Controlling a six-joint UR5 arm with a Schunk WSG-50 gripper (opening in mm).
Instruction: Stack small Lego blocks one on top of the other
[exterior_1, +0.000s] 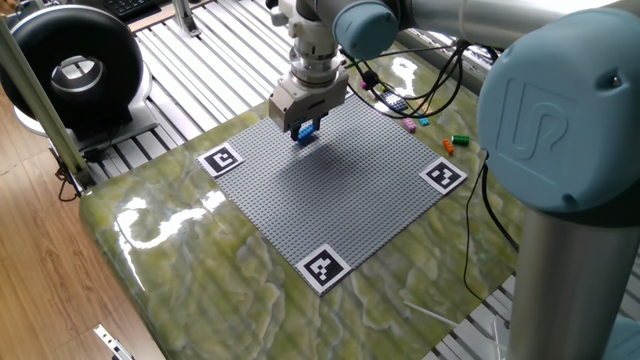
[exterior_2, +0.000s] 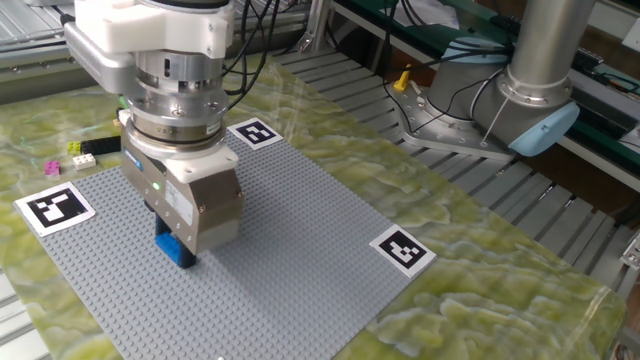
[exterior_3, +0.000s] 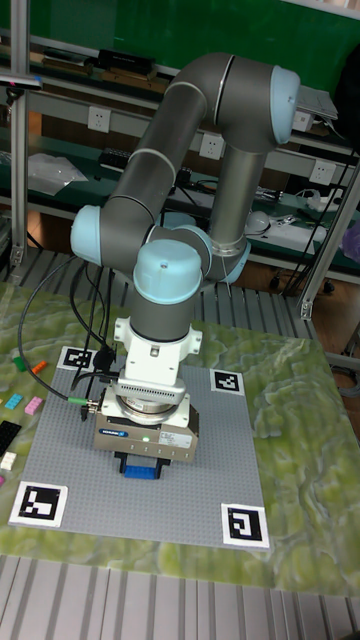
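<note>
The tool (exterior_2: 176, 248) stood low over the grey baseplate (exterior_2: 300, 230), toward that plate's near edge in the tall fixed view, with its jaws drawn in on a blue block (exterior_2: 173, 250). In one fixed view the same blue block (exterior_1: 305, 131) showed just under the tool (exterior_1: 305, 128); the tall fixed view gave it as a blue piece (exterior_3: 142, 468) below the tool body (exterior_3: 143, 462). Whether the block touched the baseplate or hung just clear of it could not be told from any view, the tool housing hiding the underside.

No stack was visible. Nothing else stood on the baseplate apart from the four black-and-white marker tags (exterior_2: 402, 249) at its corners.

The remaining supply lay off the plate on the desk (exterior_2: 480, 290). A pink brick (exterior_2: 52, 167), a yellow brick (exterior_2: 75, 147) and a white brick (exterior_2: 86, 158) sat beside the plate's far-left corner in the other fixed view. An orange brick (exterior_1: 449, 146), a green brick (exterior_1: 460, 138) and a pink brick (exterior_1: 409, 126) lay beyond the plate's far edge in one fixed view.

Assessment: the task appeared to be at its opening stage. The first block was in hand for placing as the base; every later block remained to be fetched and pressed on top.
</note>
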